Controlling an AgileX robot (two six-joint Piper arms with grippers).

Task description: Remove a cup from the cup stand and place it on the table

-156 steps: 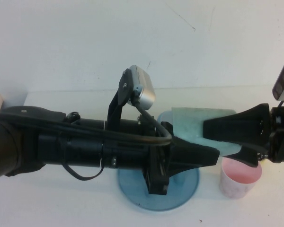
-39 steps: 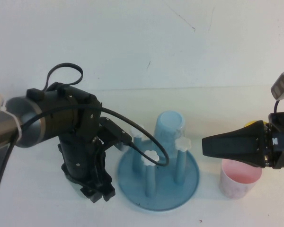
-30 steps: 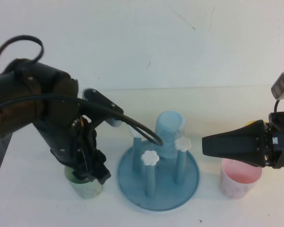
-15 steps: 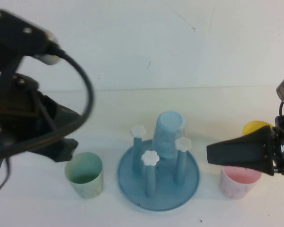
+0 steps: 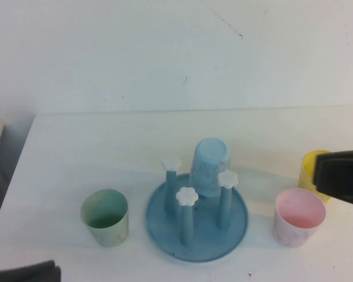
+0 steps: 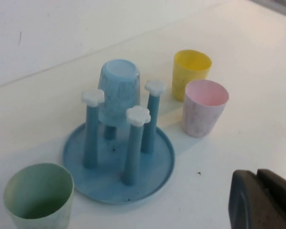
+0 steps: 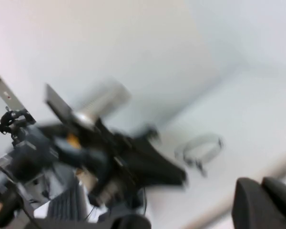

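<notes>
The cup (image 5: 105, 217) is pale mint green. It stands upright on the white tabletop (image 5: 106, 147) with its open mouth facing up. It sits just beside the cup stand (image 5: 197, 218), on the robot's left side of it, and the two do not touch. Nothing holds the cup. In the left wrist view the cup (image 6: 38, 198) is seen near the round blue base of the cup stand (image 6: 118, 157).

The cup stand has four blue pegs with white flower tops. A light blue cup (image 5: 209, 167) hangs upside down on the back peg. The other three pegs are bare.

A pink cup (image 5: 299, 217) stands upright on the tabletop on the robot's right side of the stand. A yellow cup (image 5: 310, 166) stands just behind it, partly hidden by the right arm.

The left pincer (image 6: 263, 199) is well away from the cups, low at the near left edge of the high view. Only a dark piece of it shows, but it is together.

The right pincer (image 5: 341, 178) is at the right edge, above the yellow cup and pink cup. Only a dark piece shows, but it is together too. It holds nothing that I can see.
</notes>
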